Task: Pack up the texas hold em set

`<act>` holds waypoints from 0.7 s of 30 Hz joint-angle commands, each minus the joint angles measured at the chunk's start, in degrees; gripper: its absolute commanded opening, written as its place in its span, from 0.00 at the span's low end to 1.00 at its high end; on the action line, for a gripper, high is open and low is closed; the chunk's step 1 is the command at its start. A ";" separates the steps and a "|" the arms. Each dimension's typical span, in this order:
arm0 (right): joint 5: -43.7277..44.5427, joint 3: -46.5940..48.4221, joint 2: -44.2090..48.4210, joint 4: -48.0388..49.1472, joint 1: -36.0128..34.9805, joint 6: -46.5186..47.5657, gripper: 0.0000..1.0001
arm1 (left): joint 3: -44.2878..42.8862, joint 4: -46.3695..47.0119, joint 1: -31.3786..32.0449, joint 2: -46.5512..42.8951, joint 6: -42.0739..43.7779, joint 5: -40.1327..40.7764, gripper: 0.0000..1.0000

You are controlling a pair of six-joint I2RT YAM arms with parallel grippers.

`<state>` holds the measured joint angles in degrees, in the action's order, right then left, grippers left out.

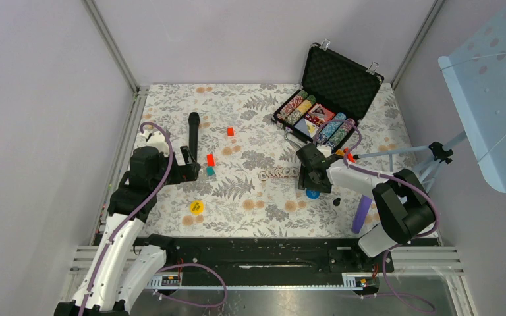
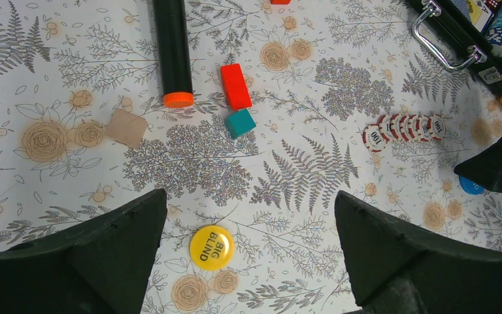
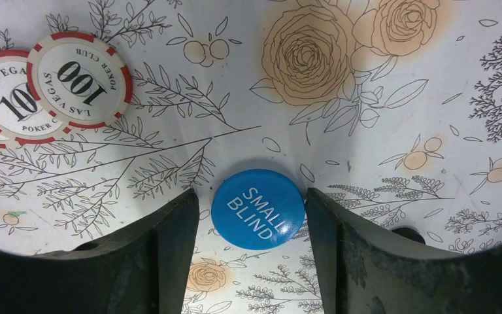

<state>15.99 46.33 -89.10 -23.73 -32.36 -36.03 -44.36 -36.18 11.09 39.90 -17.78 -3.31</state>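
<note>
Black briefcase (image 1: 342, 82): top view; open at the far right of the desk (image 1: 171, 112), lid up, striped chips (image 1: 300, 108) in rows inside.
Loose chips (image 1: 278, 173): overlapping row mid-desk, nearer than the case.
Right hand (image 1: 311, 184): lowered over the SMALL BLIND button (image 1: 312, 194), just right of that row.
Left hand (image 2: 248, 196): left wrist view; spread wide, holding nothing, with the BIG BLIND button (image 2: 212, 247) on the desk well below, seen through the gap between its fingers.
Farther off: microphone (image 2: 172, 46), red block (image 2: 235, 86), teal block (image 2: 240, 122), tan square (image 2: 127, 128).
Right wrist view: fingers partly apart, flanking the SMALL BLIND button, which lies flat on the desk; slim gap at its left; two loose chips marked 100 far left.
</note>
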 commanded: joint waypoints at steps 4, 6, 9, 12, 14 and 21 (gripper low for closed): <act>-0.82 -2.47 -1.53 -5.60 -1.57 -3.24 0.66 | 0.33 2.08 0.16 -0.09 0.64 -1.24 0.99; -0.47 -2.65 -1.15 -6.23 -1.82 -3.37 0.66 | 0.28 2.06 0.11 -0.09 0.65 -1.20 0.99; -0.16 -2.83 -0.72 -6.95 -2.08 -3.60 0.66 | 0.33 2.06 0.14 -0.10 0.64 -1.25 0.99; 0.21 -2.39 -0.62 -7.89 -2.32 -3.82 0.66 | 0.33 2.08 0.20 -0.09 0.66 -1.23 0.99; 0.18 -2.30 -0.56 -8.24 -2.44 -3.67 0.67 | 0.33 2.08 0.16 -0.11 0.69 -1.17 0.99; 0.56 -1.96 -1.05 -8.48 -2.69 -3.87 0.66 | 0.33 2.08 0.18 -0.17 0.64 -1.24 0.99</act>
<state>16.58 46.04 -88.55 -25.85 -34.15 -39.13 -44.36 -36.18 11.09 39.90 -17.78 -3.31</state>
